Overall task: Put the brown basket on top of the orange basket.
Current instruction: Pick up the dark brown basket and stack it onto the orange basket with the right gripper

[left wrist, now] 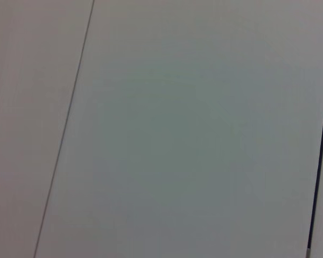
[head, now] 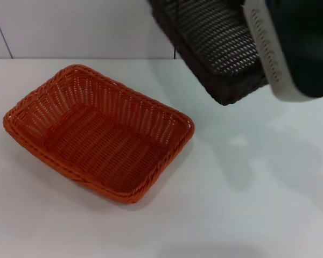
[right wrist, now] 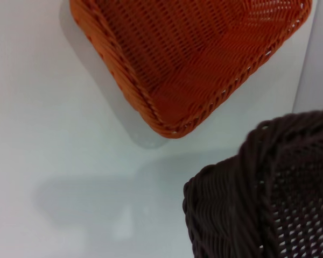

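One arm (head: 290,48) raised — brown basket (head: 215,48) aloft, tilted.

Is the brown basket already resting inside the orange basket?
No, in the head view the brown basket hangs tilted in the air beside the right arm, apart from the orange basket, which sits empty on the white table.

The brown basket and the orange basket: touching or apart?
Apart. In the head view, white table shows between the raised, tilted brown basket and the orange basket.
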